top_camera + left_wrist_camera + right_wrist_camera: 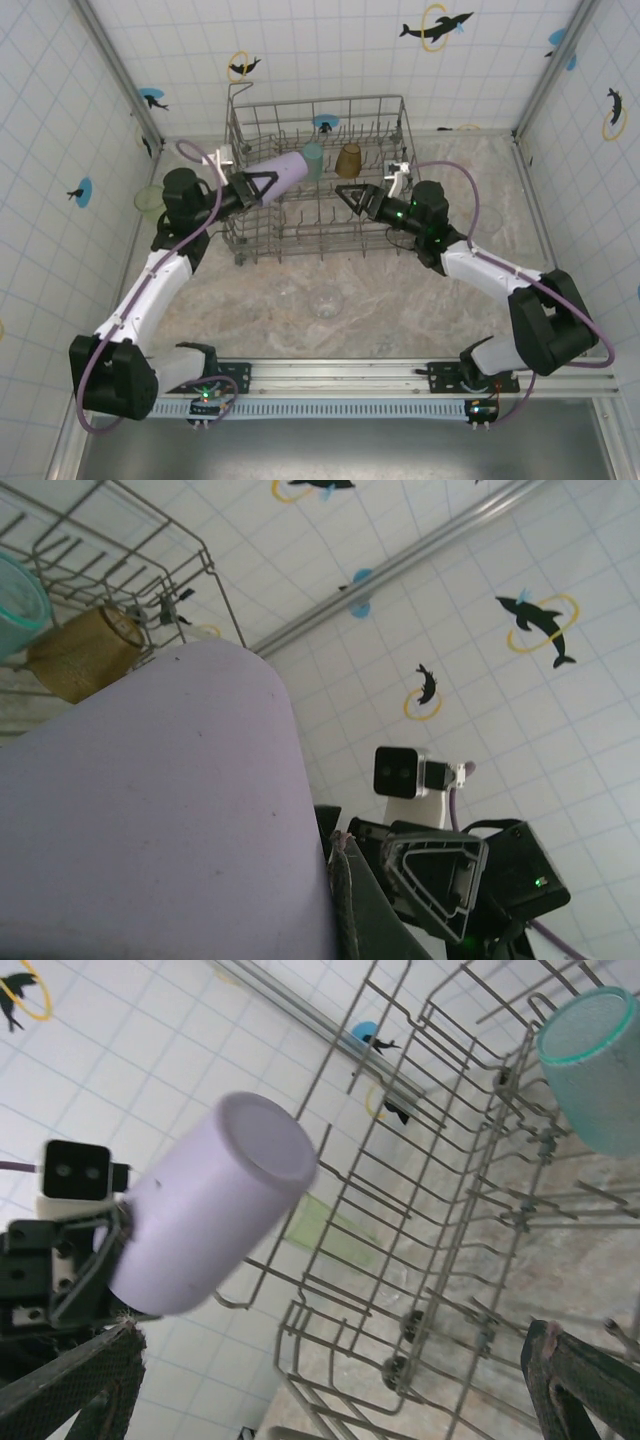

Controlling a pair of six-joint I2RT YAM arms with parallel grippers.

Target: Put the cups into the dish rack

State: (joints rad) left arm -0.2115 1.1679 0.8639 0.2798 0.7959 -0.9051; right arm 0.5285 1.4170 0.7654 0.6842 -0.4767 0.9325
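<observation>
Lavender cup is gripped by the closed left gripper and held on its side above the left end of the rack, its flat base turned toward the rack's middle. A teal cup and an amber cup are seen side by side inside the rack, near its far wall. The right gripper is held wide open and empty over the rack's right half. A green cup is seen on the table by the left wall, and a clear cup in front of the rack.

lavender cup — cut off left, bottom | teal cup — cut off left
</observation>
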